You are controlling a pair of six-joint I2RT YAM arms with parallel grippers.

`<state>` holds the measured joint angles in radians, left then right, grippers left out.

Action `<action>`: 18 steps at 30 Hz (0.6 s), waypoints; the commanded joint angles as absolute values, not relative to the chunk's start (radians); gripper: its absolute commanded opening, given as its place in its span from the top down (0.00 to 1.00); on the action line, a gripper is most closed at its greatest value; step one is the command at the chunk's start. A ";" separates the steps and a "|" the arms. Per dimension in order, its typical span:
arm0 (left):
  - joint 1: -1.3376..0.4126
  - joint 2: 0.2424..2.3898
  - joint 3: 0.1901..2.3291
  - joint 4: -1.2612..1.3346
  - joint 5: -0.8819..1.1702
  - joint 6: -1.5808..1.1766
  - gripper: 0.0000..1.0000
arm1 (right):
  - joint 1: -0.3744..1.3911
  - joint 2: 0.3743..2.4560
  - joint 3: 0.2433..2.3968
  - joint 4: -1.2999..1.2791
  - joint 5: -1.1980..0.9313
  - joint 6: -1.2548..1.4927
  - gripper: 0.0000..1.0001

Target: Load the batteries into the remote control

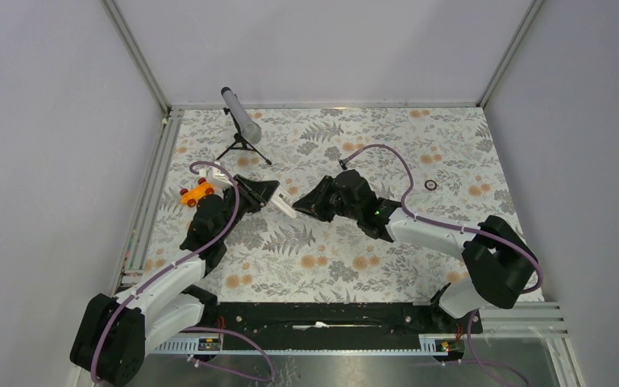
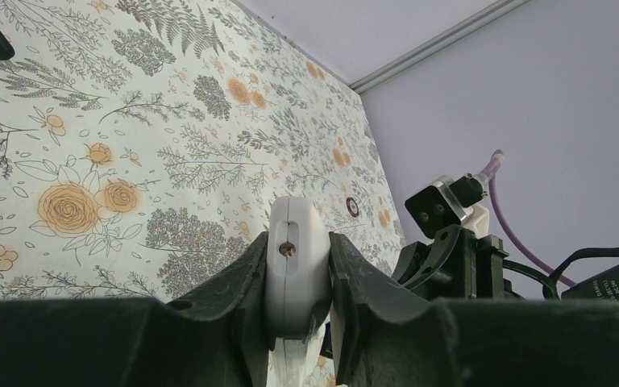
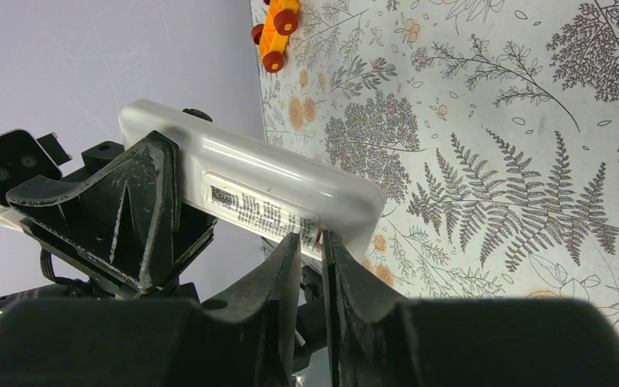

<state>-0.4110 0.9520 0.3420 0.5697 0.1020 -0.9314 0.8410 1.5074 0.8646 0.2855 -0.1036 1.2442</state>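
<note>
The left claw (image 2: 297, 260) is clenched across the front and back of the remote control (image 2: 290, 226), which is held off the counter (image 1: 330, 258) at the middle of the top view. The right claw (image 3: 312, 246) is set nearly shut against the labelled back, and whether anything is pinched there cannot be told. The shell is judged light, stiff and slippery, so a hold across the faces near one end is favoured. Open room is seen toward the lower middle, the toy car (image 1: 196, 193) lies close at the left, and the batteries are not made out.

White remote control (image 3: 290, 181) held aloft, labelled back showing.
</note>
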 commanded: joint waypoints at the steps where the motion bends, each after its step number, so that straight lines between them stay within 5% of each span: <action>1: -0.423 0.935 0.383 0.698 0.146 -0.971 1.00 | 0.850 1.526 0.891 0.290 -0.110 1.262 0.77; 18: -0.422 0.908 0.434 0.607 0.377 -1.132 1.00 | 0.845 1.526 0.642 0.881 -0.201 1.311 0.76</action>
